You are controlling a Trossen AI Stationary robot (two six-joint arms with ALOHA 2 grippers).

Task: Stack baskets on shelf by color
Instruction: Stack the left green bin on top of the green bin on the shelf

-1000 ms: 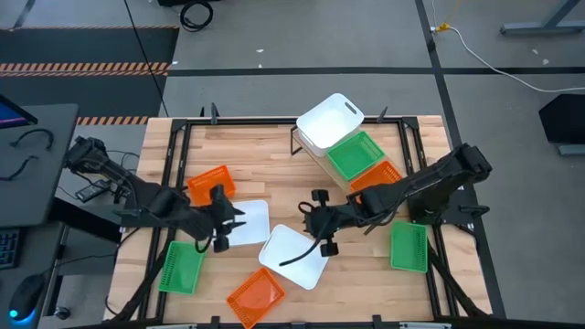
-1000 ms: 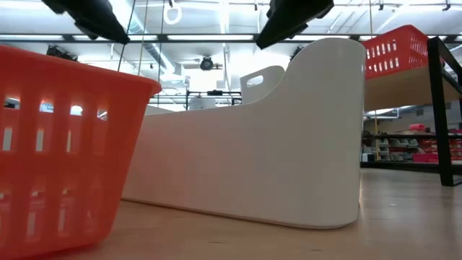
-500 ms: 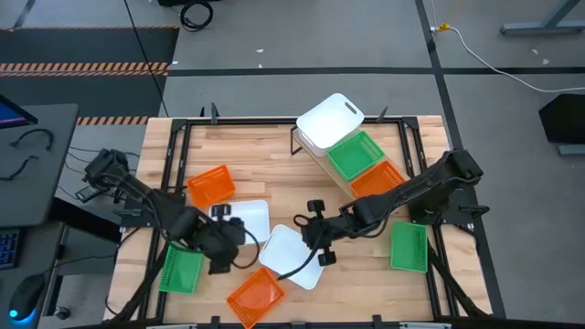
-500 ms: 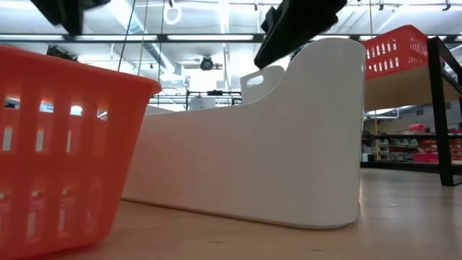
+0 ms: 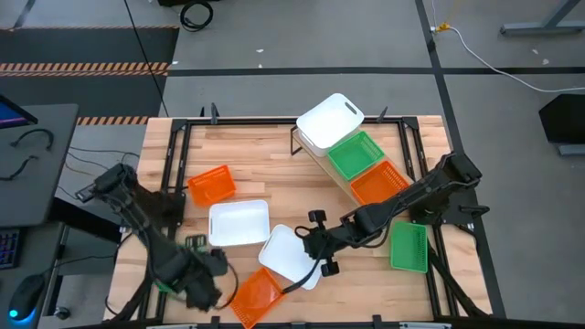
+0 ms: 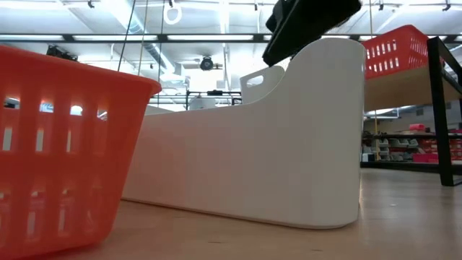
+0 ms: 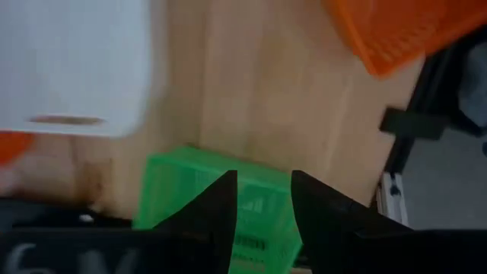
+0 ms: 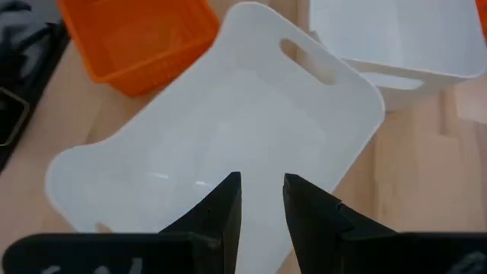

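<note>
The right gripper (image 8: 257, 199) hangs over the white basket (image 5: 291, 256) near the middle of the worktop (image 5: 265, 155), its jaws slightly apart with nothing between them. The left gripper (image 7: 262, 199) hangs over the green basket (image 7: 217, 194) at the near left corner, jaws likewise slightly apart and empty. A second white basket (image 5: 238, 223) lies just left of the first, an orange basket (image 5: 256, 297) at the near edge, another orange one (image 5: 211, 185) farther left. A green basket (image 5: 409, 247) sits at the right. On the slanted shelf (image 5: 322, 160), far right, rest a white (image 5: 330, 120), a green (image 5: 356, 154) and an orange basket (image 5: 377, 183).
</note>
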